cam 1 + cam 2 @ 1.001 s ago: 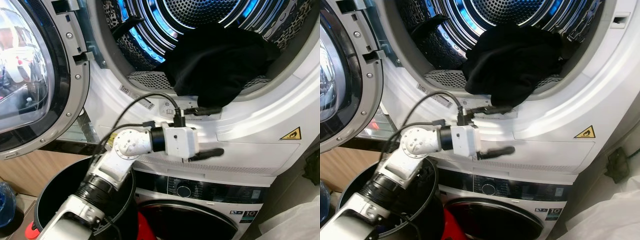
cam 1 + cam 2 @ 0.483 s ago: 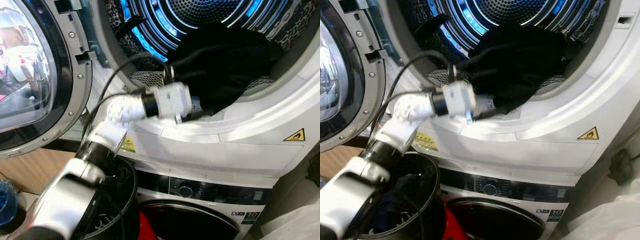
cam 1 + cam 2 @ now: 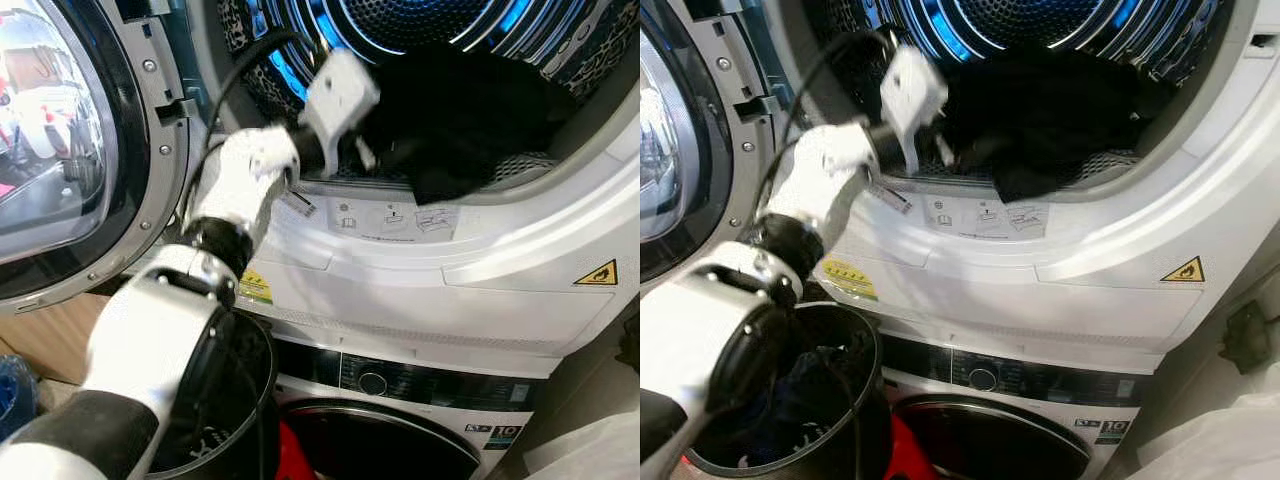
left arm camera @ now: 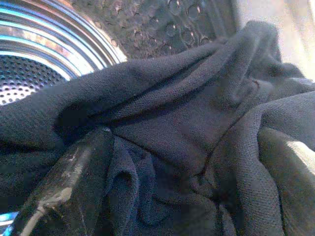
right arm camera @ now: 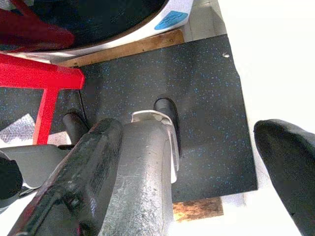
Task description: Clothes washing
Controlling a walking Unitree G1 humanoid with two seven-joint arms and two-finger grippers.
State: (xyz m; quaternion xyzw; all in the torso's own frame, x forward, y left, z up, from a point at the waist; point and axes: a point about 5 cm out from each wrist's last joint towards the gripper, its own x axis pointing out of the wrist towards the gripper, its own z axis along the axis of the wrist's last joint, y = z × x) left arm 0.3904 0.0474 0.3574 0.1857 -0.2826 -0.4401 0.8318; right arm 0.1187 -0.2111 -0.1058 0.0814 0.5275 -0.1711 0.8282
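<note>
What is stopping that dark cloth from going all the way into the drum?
Nothing visible. The black garment lies heaped at the drum's mouth, spilling a little over the front lip, with open drum behind it. The left gripper is pressed into the cloth, and the door stands swung aside.

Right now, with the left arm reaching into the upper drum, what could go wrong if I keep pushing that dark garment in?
1. The crumpled black garment lies partly over the drum's front lip; a fold could slide back out or get caught at the opening.
2. The left end effector is buried in the fabric, so cloth may snag on a finger as it withdraws.
3. The loose black cable on the wrist arcs near the open round glass door and could catch.
</note>
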